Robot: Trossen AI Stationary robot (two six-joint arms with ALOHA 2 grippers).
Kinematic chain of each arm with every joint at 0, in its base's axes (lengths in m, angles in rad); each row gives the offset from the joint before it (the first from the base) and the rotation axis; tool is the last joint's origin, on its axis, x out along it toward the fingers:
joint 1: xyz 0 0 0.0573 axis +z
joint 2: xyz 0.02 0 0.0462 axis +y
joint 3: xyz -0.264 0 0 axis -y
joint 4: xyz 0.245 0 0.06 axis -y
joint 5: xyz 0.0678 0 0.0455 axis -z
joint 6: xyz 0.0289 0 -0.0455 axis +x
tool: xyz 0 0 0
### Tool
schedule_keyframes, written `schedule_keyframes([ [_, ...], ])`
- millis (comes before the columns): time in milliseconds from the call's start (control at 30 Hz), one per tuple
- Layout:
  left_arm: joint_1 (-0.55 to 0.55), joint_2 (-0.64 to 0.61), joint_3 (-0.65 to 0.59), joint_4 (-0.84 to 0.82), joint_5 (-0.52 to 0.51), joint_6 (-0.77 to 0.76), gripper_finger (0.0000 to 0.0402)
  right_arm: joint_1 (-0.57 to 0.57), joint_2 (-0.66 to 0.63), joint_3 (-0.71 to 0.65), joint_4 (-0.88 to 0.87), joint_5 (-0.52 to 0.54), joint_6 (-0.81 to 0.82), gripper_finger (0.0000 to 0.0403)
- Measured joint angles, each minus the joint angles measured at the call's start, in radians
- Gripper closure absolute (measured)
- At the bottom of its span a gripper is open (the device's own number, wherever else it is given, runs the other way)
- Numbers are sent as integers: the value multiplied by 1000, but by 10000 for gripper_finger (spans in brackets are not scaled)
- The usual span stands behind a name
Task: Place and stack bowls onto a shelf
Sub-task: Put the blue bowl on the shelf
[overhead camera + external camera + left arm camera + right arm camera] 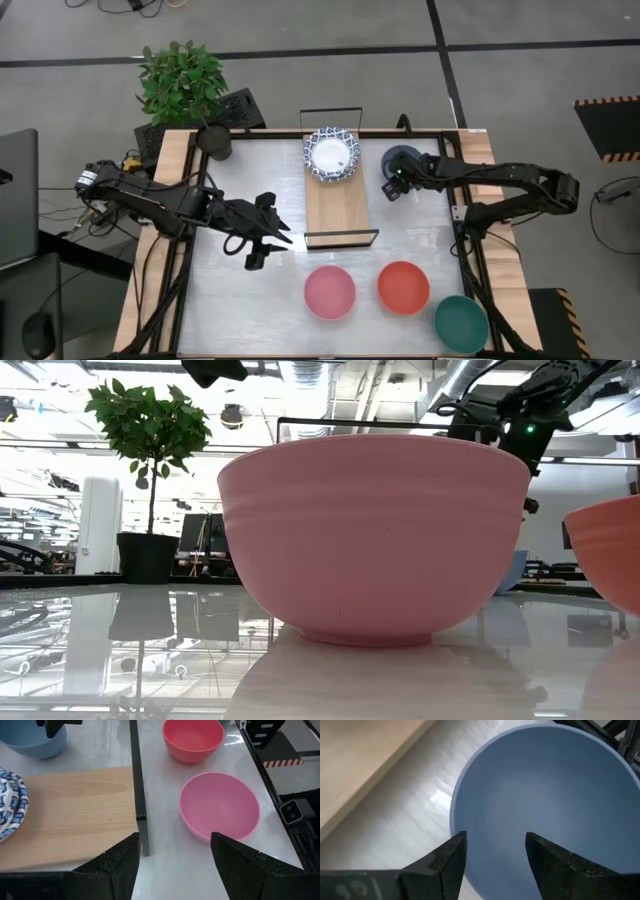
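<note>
Bowls with blue patterned rims (331, 155) sit stacked on the far end of the shelf (337, 205). Just right of it, the right gripper (495, 851) hangs spread over the slate-blue bowl (545, 805). Left of the shelf, the left gripper (172, 851) is spread too, facing the pink bowl (220, 806) near the shelf's front end.

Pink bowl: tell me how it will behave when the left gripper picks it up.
The pink bowl looks rigid and smooth, so open fingers of the left gripper may slip on its wall; a rim pinch seems safer. Its narrow foot and deep rounded sides, clear in the low view, suggest it could tip if pushed high.
</note>
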Motion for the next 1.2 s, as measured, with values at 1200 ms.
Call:
schedule_keyframes([
  [1200,0,-3,0,-86,-45,45,175,69,20,74,-50,-38,-202,175],
])
